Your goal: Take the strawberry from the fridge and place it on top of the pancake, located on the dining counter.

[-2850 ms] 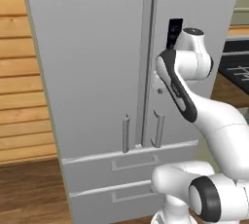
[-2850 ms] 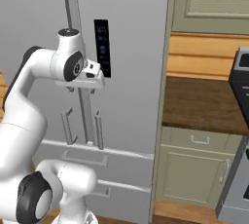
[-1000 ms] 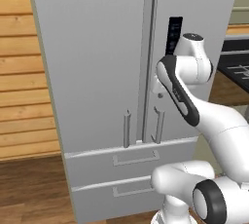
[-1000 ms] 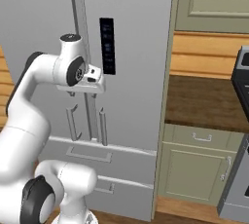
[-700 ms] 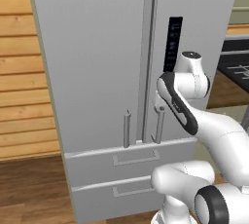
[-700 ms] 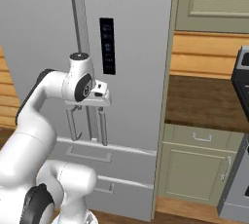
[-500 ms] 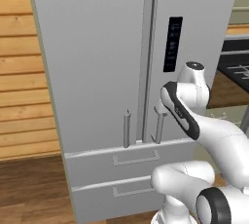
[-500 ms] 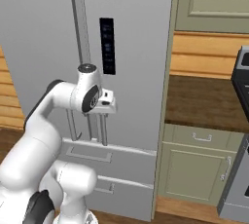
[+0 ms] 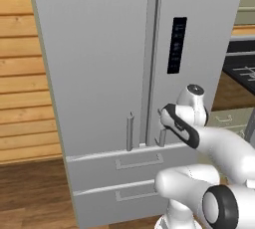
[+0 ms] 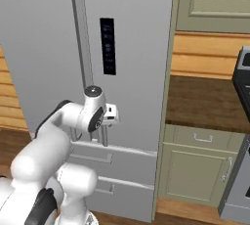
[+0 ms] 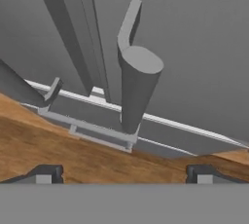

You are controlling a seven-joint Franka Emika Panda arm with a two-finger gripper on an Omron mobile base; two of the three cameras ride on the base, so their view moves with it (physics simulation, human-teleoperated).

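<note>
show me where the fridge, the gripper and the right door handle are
fridge [image 9: 99, 63]: left base view, on the left upper door's flat grey front.
gripper [image 11: 124, 175]: hand view, midway between its two dark tips, jaws open.
right door handle [image 11: 137, 89]: hand view, on the bar's rounded top end.

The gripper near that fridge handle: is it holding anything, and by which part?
Nothing is held. The gripper is open, its fingertips apart, above the top end of the fridge's right door handle.
</note>
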